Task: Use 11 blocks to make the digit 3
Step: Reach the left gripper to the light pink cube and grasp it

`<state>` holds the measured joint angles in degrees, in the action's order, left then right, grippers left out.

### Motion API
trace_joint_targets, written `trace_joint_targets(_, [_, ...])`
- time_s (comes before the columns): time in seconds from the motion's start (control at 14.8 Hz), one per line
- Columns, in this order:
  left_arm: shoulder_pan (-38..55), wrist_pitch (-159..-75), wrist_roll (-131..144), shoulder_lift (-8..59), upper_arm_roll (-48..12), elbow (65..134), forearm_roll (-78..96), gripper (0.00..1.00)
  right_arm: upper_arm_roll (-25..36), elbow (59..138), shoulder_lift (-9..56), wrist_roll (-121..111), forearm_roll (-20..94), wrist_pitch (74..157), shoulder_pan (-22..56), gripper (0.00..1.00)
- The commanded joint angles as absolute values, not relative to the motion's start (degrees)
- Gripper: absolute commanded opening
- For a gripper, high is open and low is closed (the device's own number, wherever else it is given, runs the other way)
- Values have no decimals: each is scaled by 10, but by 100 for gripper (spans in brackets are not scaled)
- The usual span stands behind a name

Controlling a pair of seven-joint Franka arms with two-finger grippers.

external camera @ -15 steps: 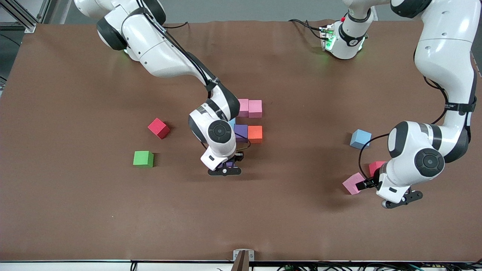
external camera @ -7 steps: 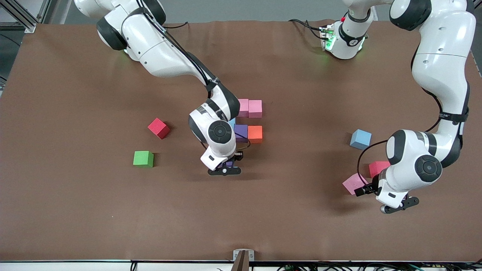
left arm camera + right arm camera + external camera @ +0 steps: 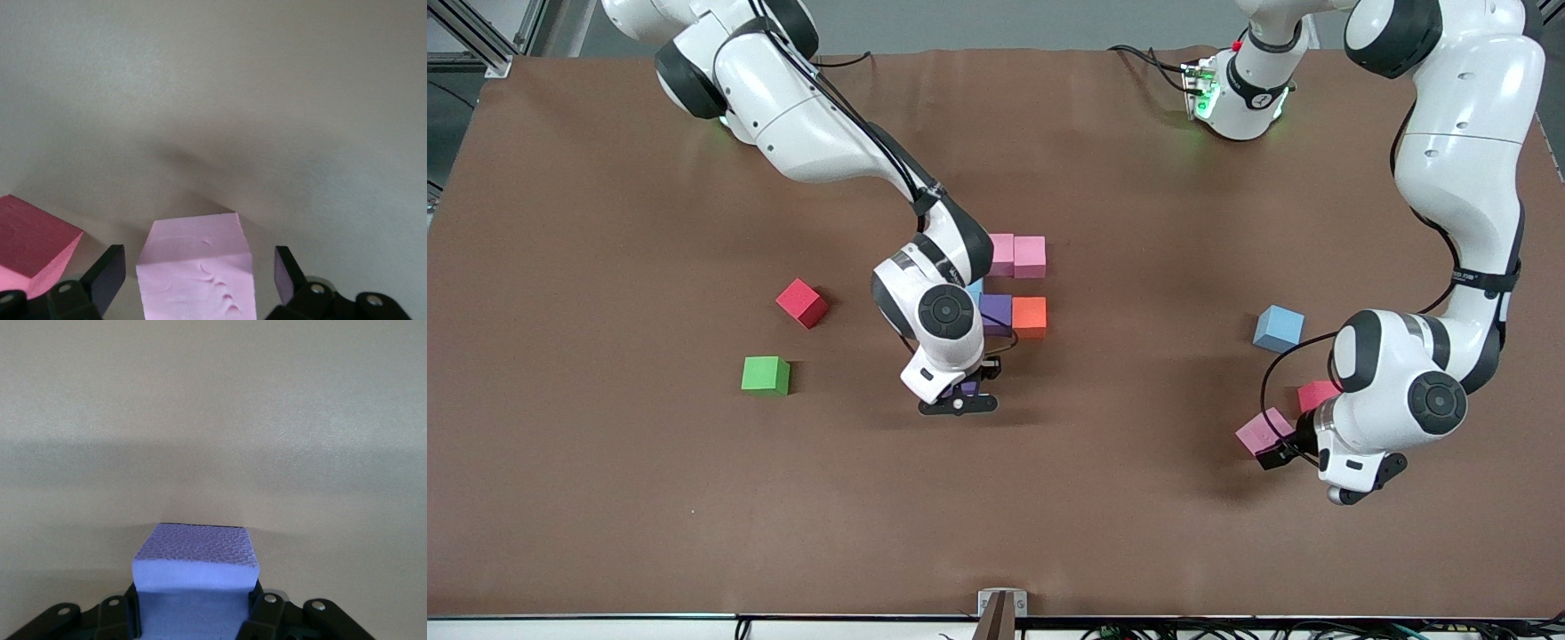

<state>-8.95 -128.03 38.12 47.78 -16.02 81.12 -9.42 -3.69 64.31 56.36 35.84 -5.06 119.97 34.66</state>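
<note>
A: Since 1 second earlier, the left gripper [image 3: 193, 280] had swung in around the pink block [image 3: 1260, 433], jaws spread either side, at the left arm's end of the table.

B: And the right gripper [image 3: 193, 613]?

A: It pinched a purple block [image 3: 195, 570], unmoved, over bare table close to the cluster [image 3: 1014, 284]. If the left closed off-centre, the pink might have twisted into the red block [image 3: 33, 243] beside it.

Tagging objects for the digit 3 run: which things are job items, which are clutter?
Job:
- pink pair, light blue cube, purple cube, orange cube
- held purple cube
- loose pink cube
- red cubes
- blue cube

Clutter:
- green cube
</note>
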Motion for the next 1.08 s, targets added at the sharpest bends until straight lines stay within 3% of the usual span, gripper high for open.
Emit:
trace_joint_targets(0.0, [-84, -1279, 412, 487, -156, 802, -84, 89, -38, 641, 564, 347, -54, 1193, 345, 0])
trace_joint_targets(0.4, [-86, -1279, 432, 494, -156, 807, -83, 55, -38, 645, 562, 345, -54, 1192, 346, 0])
trace_joint_targets(0.54, [-84, -1278, 432, 497, -156, 809, -83, 32, -38, 646, 562, 345, -54, 1191, 347, 0])
trace_joint_targets(0.61, [-84, -1275, 431, 496, -156, 809, -83, 7, -38, 646, 562, 345, -54, 1190, 347, 0])
trace_joint_targets(0.67, [-83, -1274, 432, 493, -156, 812, -83, 0, -38, 646, 562, 345, -54, 1184, 347, 0])
trace_joint_targets(1.01, [-84, -1245, 444, 481, -170, 811, -83, 0, -38, 646, 562, 345, -54, 1181, 347, 1])
